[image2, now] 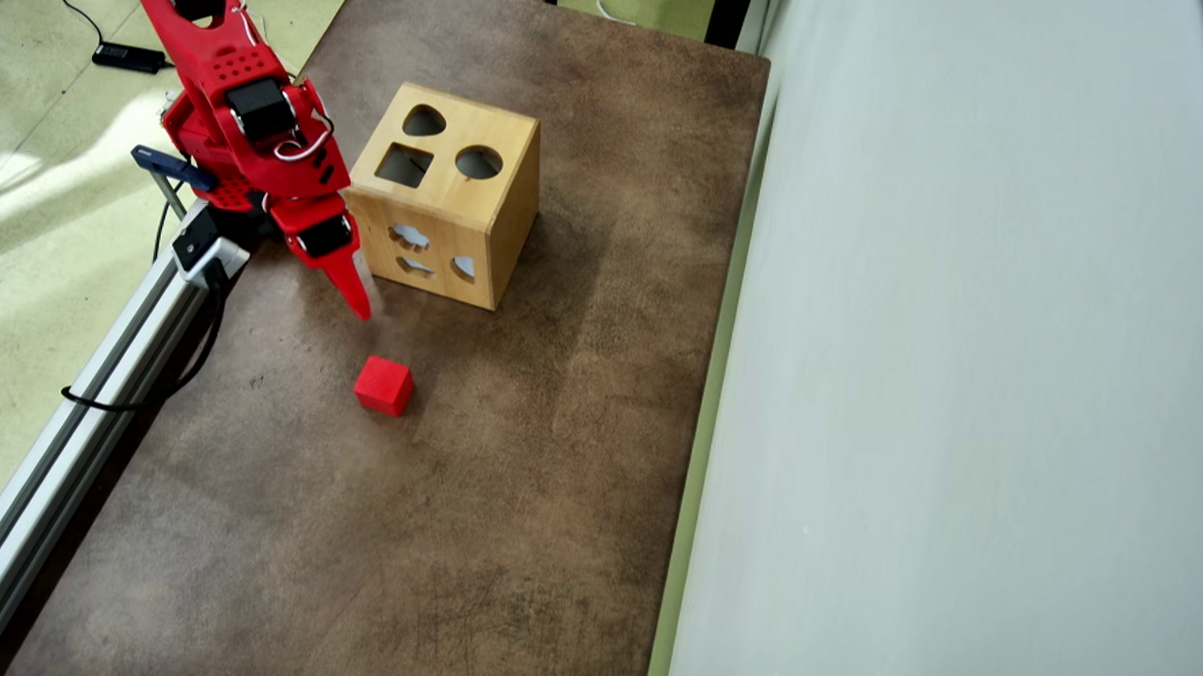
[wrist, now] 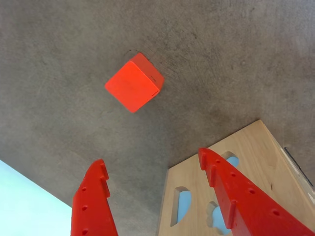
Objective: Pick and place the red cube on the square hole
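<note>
My gripper [wrist: 152, 164] hangs over the brown table [image2: 516, 495] with its two red fingers [wrist: 93, 201] spread well apart and nothing between them; in the wrist view bare tabletop and part of the wooden box show through the gap. In the overhead view my gripper [image2: 358, 294] points down and toward the lower edge of the picture, its tip just beside the lower left corner of the wooden box [image2: 446, 198], and my arm [image2: 239, 105] reaches in from the upper left. The red cube [image2: 384, 384] sits flat on the table below my fingertips in that view, near them but not touching, and clear of the box as well. In the wrist view the red cube [wrist: 134, 82] lies ahead of my open fingers, turned corner-on to me, with a thin shadow along its right side. The wooden box [wrist: 256, 147] fills the lower right of the wrist view, partly behind my right-hand finger, and I see cut-outs in the face turned to me. From overhead the top face of the box has three openings: the square hole [image2: 404, 165] at the left, a round hole [image2: 479, 162] to its right, and a heart-shaped hole [image2: 424, 121] above them. The side face toward the cube has three smaller cut-outs of other shapes. A metal rail [image2: 78, 430] runs along the left edge of the table.
</note>
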`<state>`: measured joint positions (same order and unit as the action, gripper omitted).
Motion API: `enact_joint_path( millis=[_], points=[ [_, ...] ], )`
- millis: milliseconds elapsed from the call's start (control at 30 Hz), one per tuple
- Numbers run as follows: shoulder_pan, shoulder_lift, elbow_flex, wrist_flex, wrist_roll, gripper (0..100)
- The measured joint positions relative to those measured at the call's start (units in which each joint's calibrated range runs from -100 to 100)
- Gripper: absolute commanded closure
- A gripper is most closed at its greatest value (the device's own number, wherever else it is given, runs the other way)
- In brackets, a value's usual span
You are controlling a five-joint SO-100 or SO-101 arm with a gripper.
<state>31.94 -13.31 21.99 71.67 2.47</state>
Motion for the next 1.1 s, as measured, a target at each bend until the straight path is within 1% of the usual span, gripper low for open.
enact_joint_path(
  millis=[333,400,467,633,733,1100],
  points=[
    [0.00,0.00,0.00,0.56,0.00,71],
    [0.00,0.00,0.00,0.56,0.68,71],
    [0.00,0.00,0.00,0.56,2.74,71],
    [0.00,0.00,0.00,0.65,10.60,71],
    [0.00,0.00,0.00,0.65,14.36,71],
    [0.07,1.78,0.00,0.65,20.90,71]
  ],
)
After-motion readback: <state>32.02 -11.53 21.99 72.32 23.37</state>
